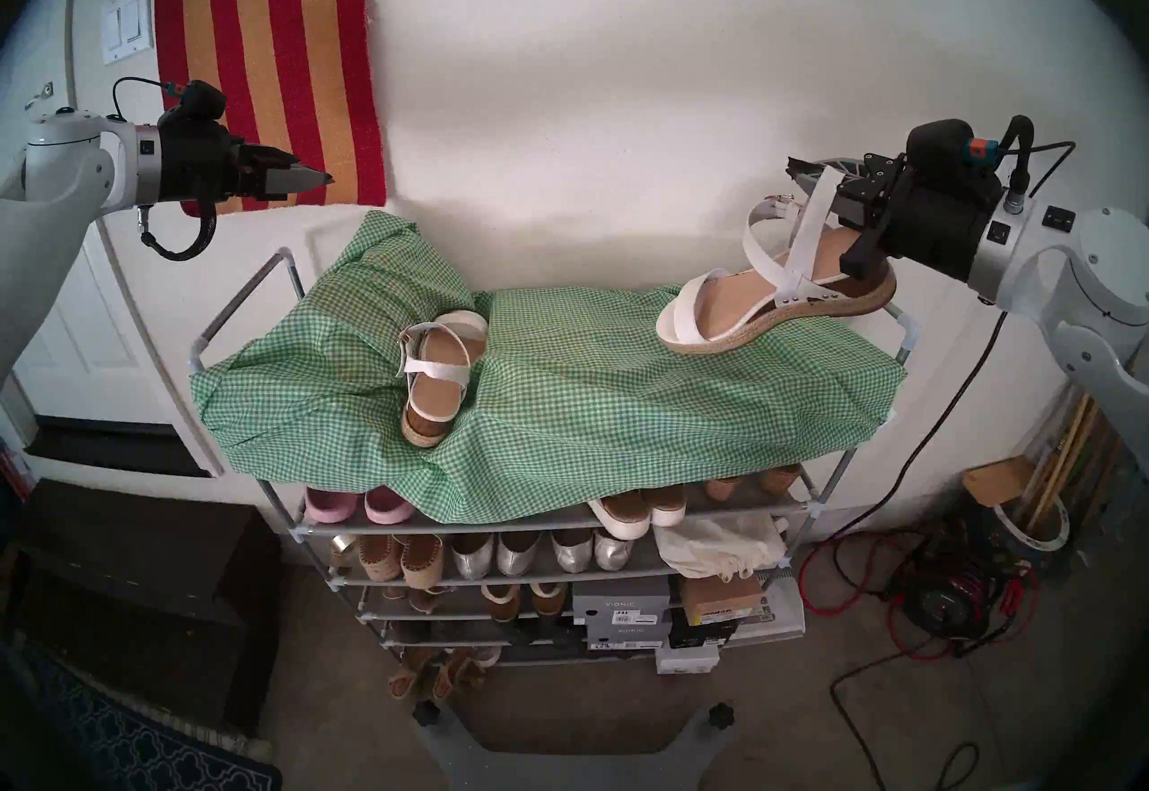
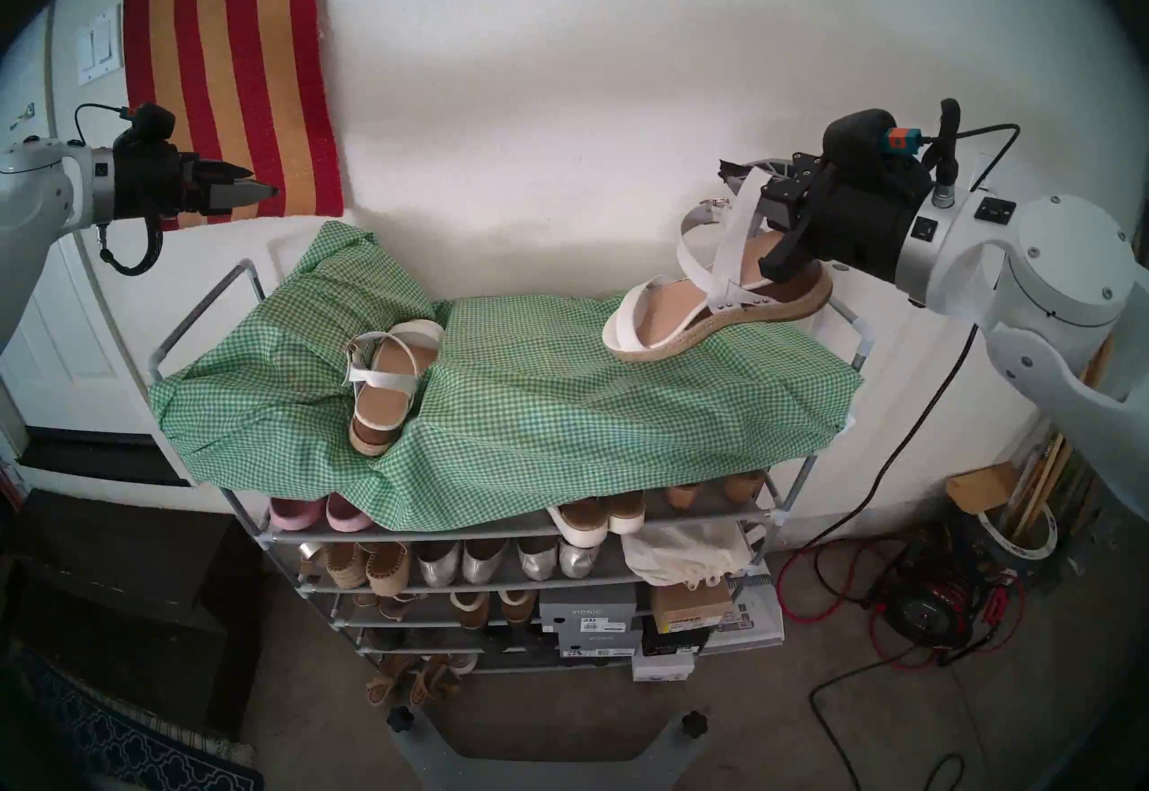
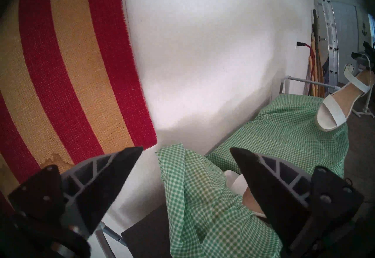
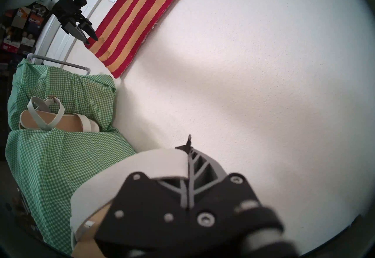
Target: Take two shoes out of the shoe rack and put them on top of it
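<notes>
One wedge sandal (image 1: 438,373) with white straps and a tan insole lies on the green gingham cloth (image 1: 622,398) atop the grey shoe rack (image 1: 242,298), left of middle. My right gripper (image 1: 794,165) is shut on the white ankle strap of the second sandal (image 1: 746,305). It hangs toe-down over the rack's right end, with the toe at the cloth; I cannot tell if it touches. The strap (image 4: 142,166) shows low in the right wrist view. My left gripper (image 1: 323,177) is open and empty, up left of the rack by the wall; the left wrist view shows its fingers (image 3: 125,162) apart.
A red-and-yellow striped hanging (image 1: 267,56) is on the wall behind the left gripper. Lower shelves hold pink, white, silver and woven shoes (image 1: 398,553) and boxes (image 1: 622,609). Dark steps stand at the left. A cable reel (image 1: 945,603) and cords lie at the right.
</notes>
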`<state>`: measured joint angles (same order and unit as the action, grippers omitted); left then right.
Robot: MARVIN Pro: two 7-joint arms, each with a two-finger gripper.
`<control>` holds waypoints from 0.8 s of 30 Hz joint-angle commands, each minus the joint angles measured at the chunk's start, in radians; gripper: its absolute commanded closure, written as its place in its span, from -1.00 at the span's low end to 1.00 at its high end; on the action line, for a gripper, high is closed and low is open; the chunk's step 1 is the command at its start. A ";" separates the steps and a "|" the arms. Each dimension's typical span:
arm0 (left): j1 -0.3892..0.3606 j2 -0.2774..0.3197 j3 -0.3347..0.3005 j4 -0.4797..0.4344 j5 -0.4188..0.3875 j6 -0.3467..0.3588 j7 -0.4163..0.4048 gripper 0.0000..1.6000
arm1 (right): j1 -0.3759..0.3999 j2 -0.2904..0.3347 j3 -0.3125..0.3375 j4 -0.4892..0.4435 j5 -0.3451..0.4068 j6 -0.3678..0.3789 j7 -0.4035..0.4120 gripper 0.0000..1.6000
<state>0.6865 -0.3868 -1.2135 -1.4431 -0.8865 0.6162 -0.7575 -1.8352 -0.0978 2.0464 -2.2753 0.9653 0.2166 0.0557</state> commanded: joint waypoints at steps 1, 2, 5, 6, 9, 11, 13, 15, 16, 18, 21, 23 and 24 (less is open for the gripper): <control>0.007 -0.030 -0.026 0.004 -0.028 -0.022 0.036 -1.00 | 0.020 -0.002 0.000 -0.003 0.008 -0.016 -0.009 1.00; 0.009 -0.032 -0.028 0.004 -0.031 -0.024 0.041 -1.00 | 0.021 -0.002 0.000 -0.003 0.009 -0.016 -0.010 1.00; 0.017 -0.044 -0.040 0.008 -0.043 -0.036 0.061 -1.00 | 0.022 -0.002 -0.004 -0.006 0.013 -0.016 -0.012 1.00; 0.020 -0.049 -0.045 0.009 -0.049 -0.041 0.069 -1.00 | 0.023 -0.002 -0.005 -0.007 0.015 -0.016 -0.012 1.00; 0.028 -0.060 -0.055 0.011 -0.060 -0.053 0.088 -1.00 | 0.025 -0.002 -0.007 -0.007 0.020 -0.016 -0.013 1.00; 0.033 -0.066 -0.063 0.012 -0.067 -0.061 0.101 -1.00 | 0.026 -0.002 -0.009 -0.006 0.022 -0.016 -0.013 1.00; 0.038 -0.072 -0.069 0.013 -0.073 -0.068 0.112 -1.00 | 0.025 -0.002 -0.013 -0.006 0.024 -0.016 -0.012 1.00; 0.042 -0.076 -0.074 0.014 -0.078 -0.074 0.121 -1.00 | 0.024 -0.002 -0.016 -0.005 0.026 -0.016 -0.012 1.00; 0.044 -0.078 -0.075 0.014 -0.079 -0.076 0.124 -1.00 | 0.024 -0.002 -0.017 -0.005 0.027 -0.016 -0.012 1.00; 0.048 -0.083 -0.081 0.014 -0.085 -0.083 0.135 -1.00 | 0.025 -0.002 -0.021 -0.004 0.029 -0.015 -0.010 1.00; 0.054 -0.090 -0.088 0.014 -0.092 -0.092 0.147 -1.00 | 0.029 -0.002 -0.024 -0.003 0.032 -0.016 -0.010 1.00; 0.060 -0.095 -0.094 0.013 -0.098 -0.099 0.158 -1.00 | 0.033 -0.002 -0.025 -0.002 0.032 -0.015 -0.009 1.00; 0.062 -0.098 -0.097 0.013 -0.100 -0.103 0.163 -1.00 | 0.035 -0.002 -0.026 -0.001 0.033 -0.015 -0.009 1.00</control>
<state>0.7380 -0.4630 -1.2866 -1.4246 -0.9650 0.5370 -0.6224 -1.8189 -0.0975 2.0216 -2.2828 0.9983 0.2096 0.0475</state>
